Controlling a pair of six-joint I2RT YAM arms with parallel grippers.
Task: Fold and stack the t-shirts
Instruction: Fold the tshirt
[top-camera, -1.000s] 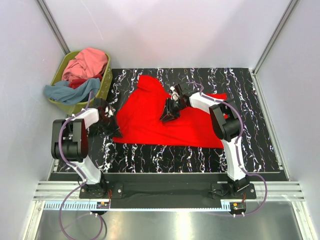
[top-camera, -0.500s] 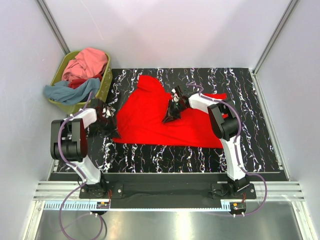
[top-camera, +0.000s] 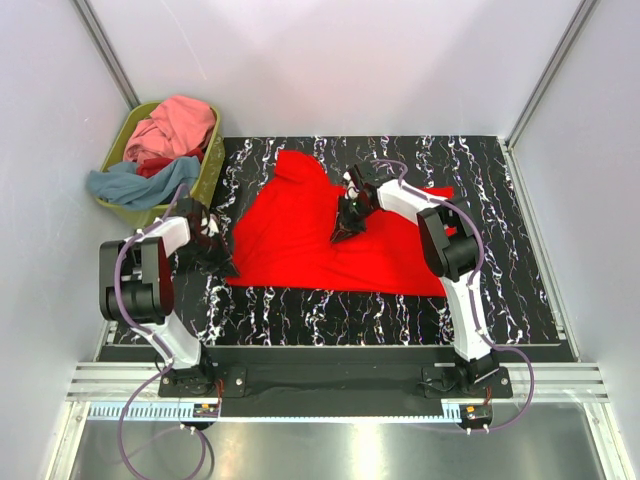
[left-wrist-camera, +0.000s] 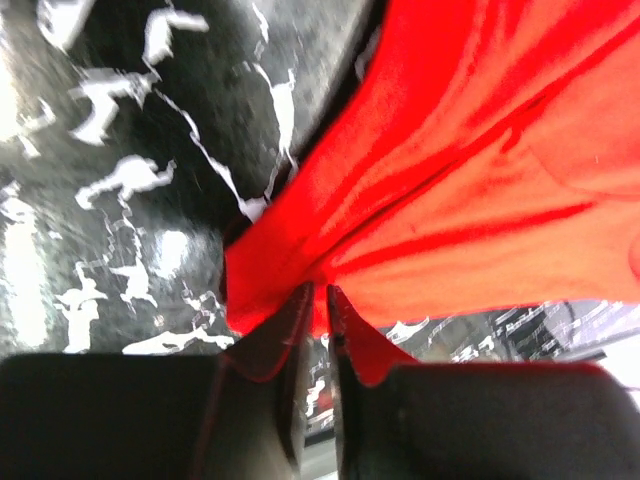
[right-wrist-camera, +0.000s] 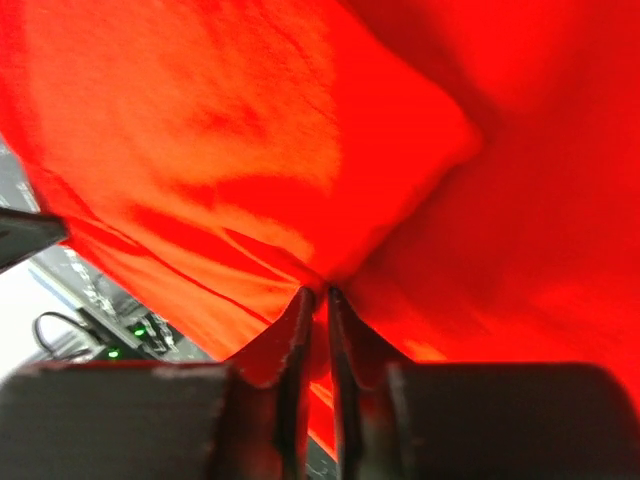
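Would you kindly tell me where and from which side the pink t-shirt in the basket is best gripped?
Probably pinch the pink t-shirt at a raised fold on top, coming straight down: it lies crumpled uppermost in the basket, whose walls block a sideways approach.

You're looking at a black tabletop (top-camera: 520, 300) with white marble veining, boxed in by plain white walls (top-camera: 330, 60) on the left, far and right. Grey metal posts (top-camera: 105, 50) run up the far corners. The near edge has an aluminium rail (top-camera: 560, 382), then a shiny steel surface (top-camera: 330, 445). The light is soft and even.
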